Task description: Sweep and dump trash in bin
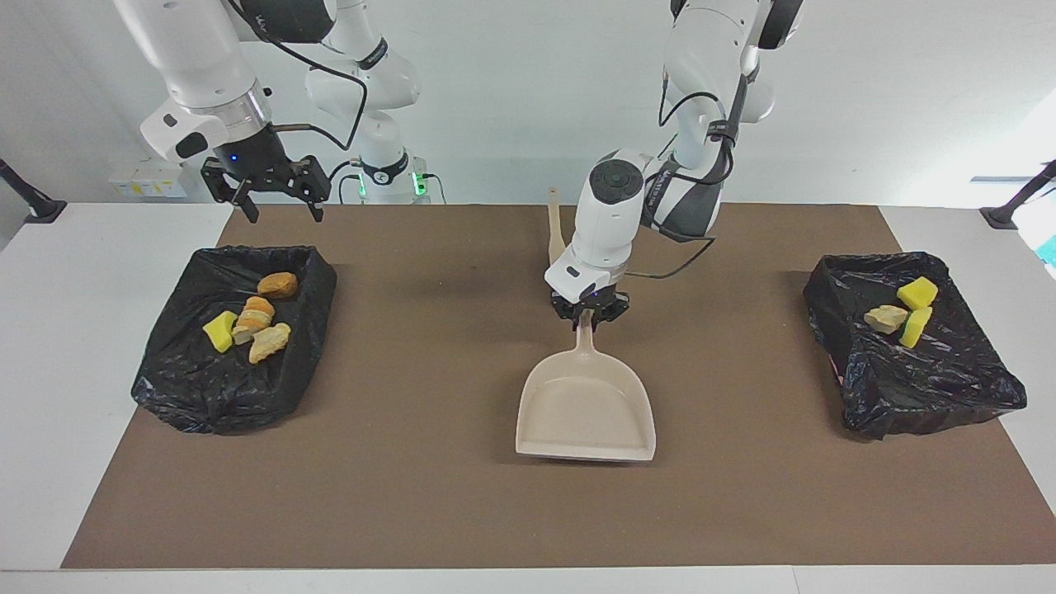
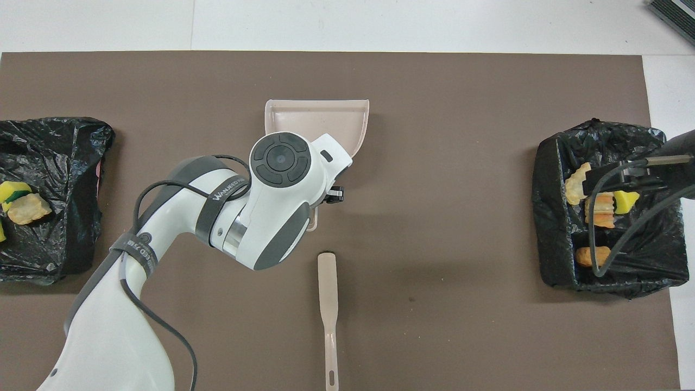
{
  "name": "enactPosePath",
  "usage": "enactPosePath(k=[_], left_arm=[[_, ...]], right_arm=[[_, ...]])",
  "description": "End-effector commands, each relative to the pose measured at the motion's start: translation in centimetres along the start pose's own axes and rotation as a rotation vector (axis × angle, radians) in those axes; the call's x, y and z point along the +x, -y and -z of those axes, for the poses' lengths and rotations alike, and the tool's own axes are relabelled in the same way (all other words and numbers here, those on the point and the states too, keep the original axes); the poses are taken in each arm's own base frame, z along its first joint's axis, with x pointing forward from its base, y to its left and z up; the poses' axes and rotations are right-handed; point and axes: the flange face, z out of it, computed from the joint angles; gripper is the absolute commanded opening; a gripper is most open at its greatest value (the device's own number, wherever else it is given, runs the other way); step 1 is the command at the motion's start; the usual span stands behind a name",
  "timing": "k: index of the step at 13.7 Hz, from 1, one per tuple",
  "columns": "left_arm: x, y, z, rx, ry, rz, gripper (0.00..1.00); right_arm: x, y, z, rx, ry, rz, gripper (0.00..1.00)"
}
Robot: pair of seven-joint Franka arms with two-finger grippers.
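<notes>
A: Where is the trash (image 1: pixel 252 318) seen?

B: In the two black-lined bins (image 1: pixel 165 388), at the table's two ends; none is seen on the mat (image 1: pixel 412 495).

A: And the grippers?

B: The dustpan (image 1: pixel 586 408) handle, at twelve o'clock of its pan, is pinched by the left gripper (image 1: pixel 589 317). The right gripper (image 1: pixel 266 194) waits over its bin's edge, jaws spread.

A: What could go wrong?

B: The brush (image 2: pixel 328 304) lies close by; it may be knocked if the pan is swung.

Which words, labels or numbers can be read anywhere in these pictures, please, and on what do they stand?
"WANJEED", followed by characters too small to read: white print on the black cable strap around the left arm's forearm.
White print on a second strap lower on the same arm: too small to read.
Dustpan, brush, bin bags: no text visible.
</notes>
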Motion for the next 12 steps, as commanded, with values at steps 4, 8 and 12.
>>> enactPosePath(k=[4, 8, 12], left_arm=[[1.1, -3.2, -2.4, -0.013, 0.005, 0.059, 0.0], [1.1, -3.1, -2.4, -0.005, 0.011, 0.058, 0.3], [2.1, -1.5, -0.9, -0.004, -0.023, 0.079, 1.0]], right_arm=[[-0.6, -0.3, 0.0, 0.019, -0.015, -0.015, 1.0], [-0.6, -0.3, 0.0, 0.019, -0.017, -0.013, 1.0], [-0.6, -0.3, 0.0, 0.019, -0.015, -0.013, 1.0]])
